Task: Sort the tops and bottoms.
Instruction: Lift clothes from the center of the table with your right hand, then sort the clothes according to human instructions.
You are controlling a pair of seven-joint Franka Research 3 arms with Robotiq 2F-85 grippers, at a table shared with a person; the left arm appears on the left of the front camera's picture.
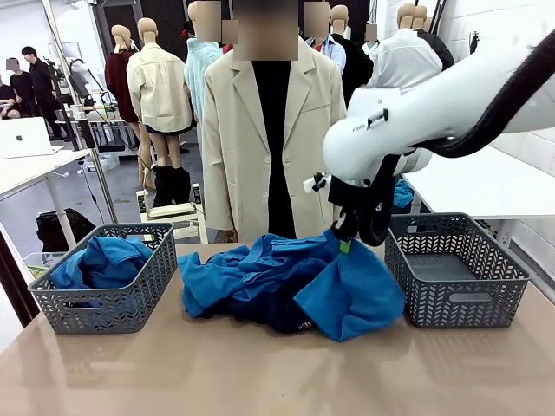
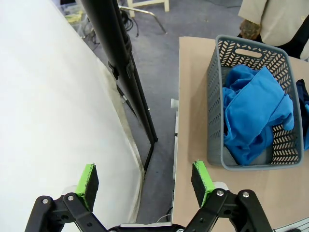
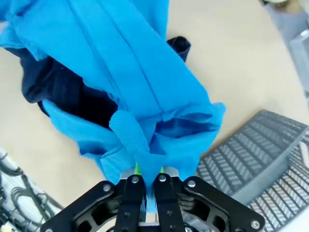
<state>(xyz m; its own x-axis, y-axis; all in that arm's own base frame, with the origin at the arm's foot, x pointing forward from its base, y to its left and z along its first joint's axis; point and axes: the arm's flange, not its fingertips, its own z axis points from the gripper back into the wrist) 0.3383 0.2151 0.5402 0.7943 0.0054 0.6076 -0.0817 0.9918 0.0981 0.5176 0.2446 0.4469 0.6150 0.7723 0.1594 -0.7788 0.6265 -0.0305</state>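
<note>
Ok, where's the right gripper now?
In the front view, the right gripper is right of centre, shut on a blue shirt, just left of the right basket.

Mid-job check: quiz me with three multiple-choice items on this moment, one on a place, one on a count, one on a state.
1. The pile of clothes lies: A on the floor; B on the table between the left basket and the right basket; C on a chair.
2. Grey baskets on the table: A one; B three; C two.
3. The right gripper is: A shut on a blue shirt; B open above the pile; C shut on a basket's rim.
Key: 1 B, the pile sits mid-table in the front view; 2 C, one at each side; 3 A, the right wrist view shows blue fabric pinched in its closed jaws.
</note>
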